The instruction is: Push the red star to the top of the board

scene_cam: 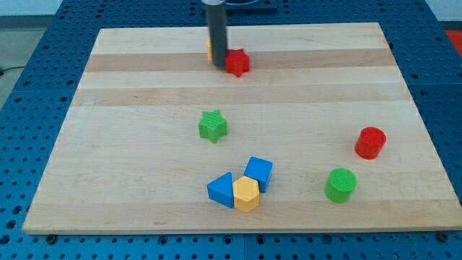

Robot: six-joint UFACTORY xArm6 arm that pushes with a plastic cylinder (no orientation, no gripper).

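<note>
The red star [237, 63] lies near the view's top of the wooden board [144, 180], a little left of centre. My tip [219, 66] rests on the board right at the star's left side, touching or nearly touching it. A yellow block [208, 48] sits just behind the rod, mostly hidden by it, so its shape cannot be made out.
A green star [212, 126] lies at the board's middle. A blue triangle [221, 190], a yellow hexagon [246, 193] and a blue cube [258, 172] cluster at the view's bottom centre. A red cylinder [370, 142] and a green cylinder [340, 185] stand at the right.
</note>
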